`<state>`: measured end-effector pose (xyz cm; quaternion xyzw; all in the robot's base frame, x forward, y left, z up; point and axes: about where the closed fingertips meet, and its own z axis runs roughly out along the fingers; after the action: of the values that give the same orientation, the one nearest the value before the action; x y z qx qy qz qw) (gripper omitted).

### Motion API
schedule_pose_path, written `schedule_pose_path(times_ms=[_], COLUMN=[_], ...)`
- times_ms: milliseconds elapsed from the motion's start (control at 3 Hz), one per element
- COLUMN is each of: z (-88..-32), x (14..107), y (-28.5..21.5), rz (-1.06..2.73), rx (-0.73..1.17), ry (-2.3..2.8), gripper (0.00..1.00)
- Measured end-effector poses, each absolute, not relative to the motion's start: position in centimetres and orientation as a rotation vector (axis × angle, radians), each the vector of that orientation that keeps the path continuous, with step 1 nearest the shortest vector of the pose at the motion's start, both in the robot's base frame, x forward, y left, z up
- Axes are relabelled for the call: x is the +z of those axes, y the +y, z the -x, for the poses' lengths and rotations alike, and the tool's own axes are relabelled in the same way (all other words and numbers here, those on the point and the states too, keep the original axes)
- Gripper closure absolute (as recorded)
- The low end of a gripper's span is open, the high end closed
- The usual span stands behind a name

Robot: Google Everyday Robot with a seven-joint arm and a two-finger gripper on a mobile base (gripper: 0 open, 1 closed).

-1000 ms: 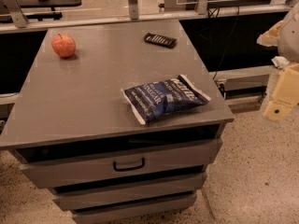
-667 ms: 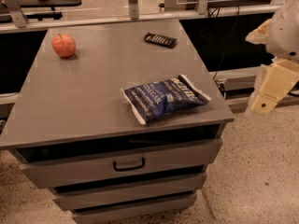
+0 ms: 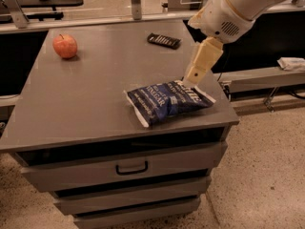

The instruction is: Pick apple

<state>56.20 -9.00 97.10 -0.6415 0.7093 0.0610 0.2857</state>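
The apple [image 3: 65, 46] is small, round and red-orange, with a short dark stem. It sits at the far left corner of the grey cabinet top [image 3: 95, 89]. My gripper [image 3: 202, 62] hangs from the white arm at the upper right, cream coloured. It points down just above the right end of the blue chip bag [image 3: 167, 100]. It is far to the right of the apple and holds nothing that I can see.
A dark flat rectangular object [image 3: 163, 40] lies at the back right of the cabinet top. The cabinet has drawers [image 3: 131, 167] in front. A low shelf with a white cloth [image 3: 290, 63] is at the right. Speckled floor surrounds the cabinet.
My arm has swung in from the right edge, leftward, and now hangs over the right side of the cabinet above the chip bag. The apple and bag have not moved.
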Motion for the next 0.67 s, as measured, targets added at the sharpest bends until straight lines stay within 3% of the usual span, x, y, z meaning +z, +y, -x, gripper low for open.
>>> schedule_pose_path(times_ms=[333,667], z=[-60.48,-60.48], x=[97.50,97.50], y=[-2.01,-2.00], rz=[1.684,1.684], rx=[0.247,0.247], ry=[1.765,1.765], gripper=[0.00,0.00])
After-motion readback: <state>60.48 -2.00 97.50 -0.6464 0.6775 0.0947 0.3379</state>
